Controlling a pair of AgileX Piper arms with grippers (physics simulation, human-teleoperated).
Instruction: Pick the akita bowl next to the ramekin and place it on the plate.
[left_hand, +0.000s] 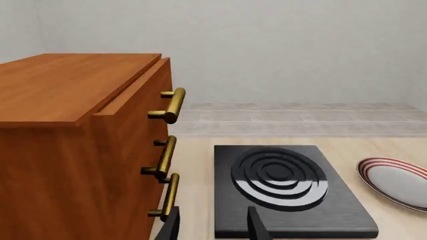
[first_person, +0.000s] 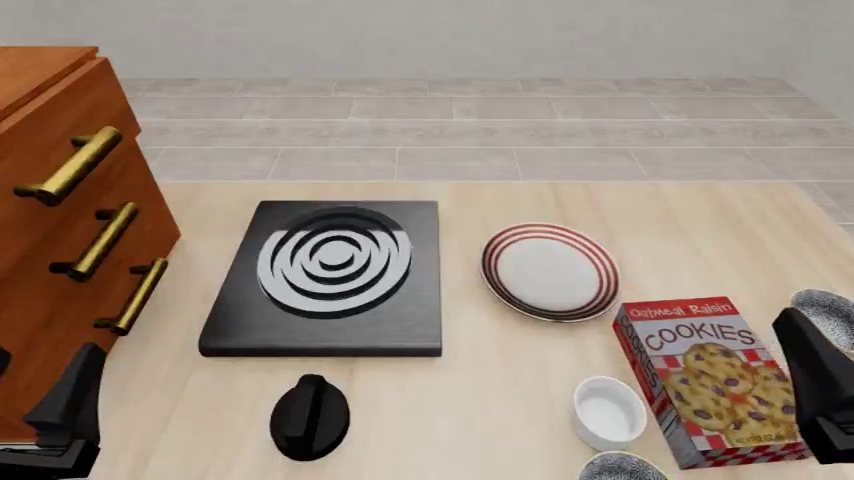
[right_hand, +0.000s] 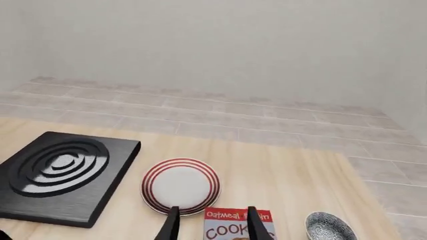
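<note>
Your left gripper (left_hand: 213, 227) hangs at the near left by the drawers (first_person: 67, 230), looking out over the black slab (first_person: 327, 275). Its jaws stand apart with nothing between them. Leave it parked; this job is on the other side.

Right of the slab is the plate (first_person: 550, 270), bare and ready to take the bowl. Nearer you and a little further right stands the ramekin (first_person: 609, 412), with nothing in it. The bowl (first_person: 625, 467) you want sits just beside it at the very near edge of the front view. Only a sliver shows, so you cannot tell what is inside.

The cookie box (first_person: 707, 385) stands close on the right of both. Beyond it at the far right is the twin bowl (right_hand: 328, 227), which looks empty. It is the one your right wrist camera sees, so do not go for it.

Your right gripper (right_hand: 213, 225) is also parted and holds nothing. It is well back from the target. I judge you should pull it in toward yourself and left over the box, then come straight down on the bowl's rim on the side away from the ramekin.
</note>
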